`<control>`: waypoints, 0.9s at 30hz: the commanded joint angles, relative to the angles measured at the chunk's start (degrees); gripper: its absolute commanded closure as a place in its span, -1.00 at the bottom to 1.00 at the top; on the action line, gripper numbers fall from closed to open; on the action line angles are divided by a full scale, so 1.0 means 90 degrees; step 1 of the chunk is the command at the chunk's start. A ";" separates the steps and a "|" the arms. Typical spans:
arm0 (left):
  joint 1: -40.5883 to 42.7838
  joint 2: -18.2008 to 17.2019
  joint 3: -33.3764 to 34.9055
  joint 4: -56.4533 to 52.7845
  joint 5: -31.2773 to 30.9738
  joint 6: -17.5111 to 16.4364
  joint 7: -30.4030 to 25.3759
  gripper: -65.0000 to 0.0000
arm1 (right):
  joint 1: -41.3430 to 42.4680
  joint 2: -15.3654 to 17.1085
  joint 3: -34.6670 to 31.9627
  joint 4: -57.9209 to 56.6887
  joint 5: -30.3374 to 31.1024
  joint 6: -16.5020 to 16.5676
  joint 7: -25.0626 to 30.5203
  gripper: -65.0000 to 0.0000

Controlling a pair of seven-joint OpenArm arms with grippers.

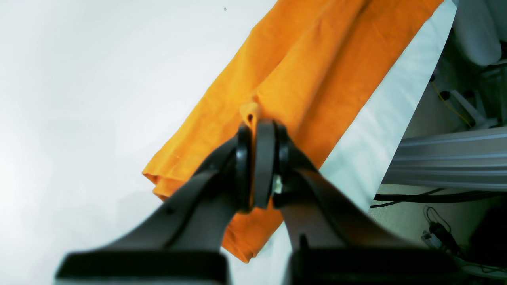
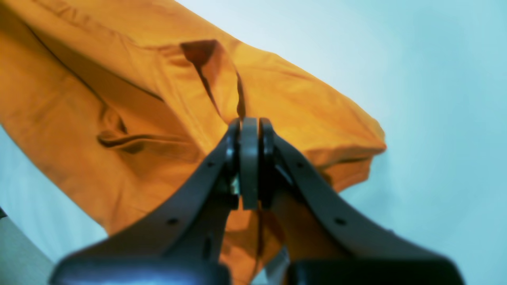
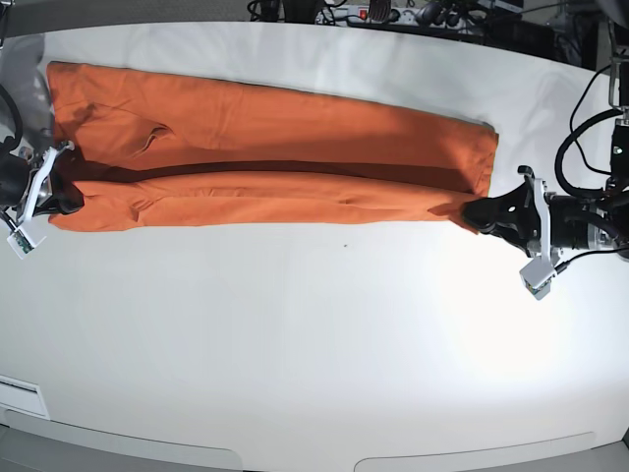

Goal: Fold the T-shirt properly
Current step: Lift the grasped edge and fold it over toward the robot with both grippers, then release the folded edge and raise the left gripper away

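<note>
T-shirt (image 3: 265,162), plain orange, lies folded in a long band stretched between both fingers, left fingers (image 1: 259,122) and right fingers (image 2: 249,120) each pinching an end.

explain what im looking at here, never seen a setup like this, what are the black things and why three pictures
This is a robot with two arms working at a white table. The wide picture looks down on the whole table. The other two come from small cameras mounted on each arm's wrist, looking along its claw.

The black things are those claws. In the wide picture the left claw is on the right and the right claw is on the left.

An orange T-shirt lies on the table as a long band, with one long edge already folded over. Each claw is shut on a pinch of cloth at one end of the band. The close-ups show this: the left claw and the right claw each grip a raised fold of fabric.
</note>
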 commanded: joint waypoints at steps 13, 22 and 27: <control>0.0328 -0.0216 -0.0051 0.0374 -0.0149 -0.0055 0.0269 1.00 | -0.0454 0.0163 0.0087 0.0083 -0.0291 0.0009 0.0172 1.00; 0.1037 -0.0214 -0.0051 0.0372 -0.0149 -0.0055 0.0269 0.02 | -0.0440 0.0160 0.0080 0.0083 -0.0260 0.0009 0.0420 0.84; 0.1066 -0.0216 -0.0051 0.0372 -0.0149 0.0051 0.0269 -0.18 | -0.0420 0.0180 0.0083 0.0085 -0.0260 0.0009 0.0408 -0.03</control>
